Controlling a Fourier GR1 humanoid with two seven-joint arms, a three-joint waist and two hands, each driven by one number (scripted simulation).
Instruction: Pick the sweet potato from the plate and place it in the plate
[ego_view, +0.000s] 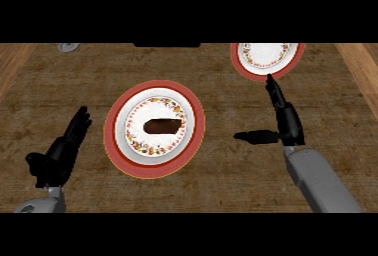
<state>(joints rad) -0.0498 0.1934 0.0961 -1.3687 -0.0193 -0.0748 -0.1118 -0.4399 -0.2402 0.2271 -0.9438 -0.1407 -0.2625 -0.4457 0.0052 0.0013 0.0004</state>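
Note:
A brown sweet potato (163, 126) lies in the middle of a large red-rimmed plate (118, 145) with a flowered white centre, at the middle of the counter. A second, similar plate (244, 67) sits at the far right, cut off by the view's top edge. My right hand (286, 120) is open, fingers straight and pointing toward that far plate, thumb stretched left; it is to the right of the sweet potato and apart from it. My left hand (63, 147) rests open at the lower left, fingers up, holding nothing.
The wooden counter (221, 170) spreads around both plates. A small grey round object (68, 47) shows at the far left top edge. A dark strip (167, 45) lies along the back edge.

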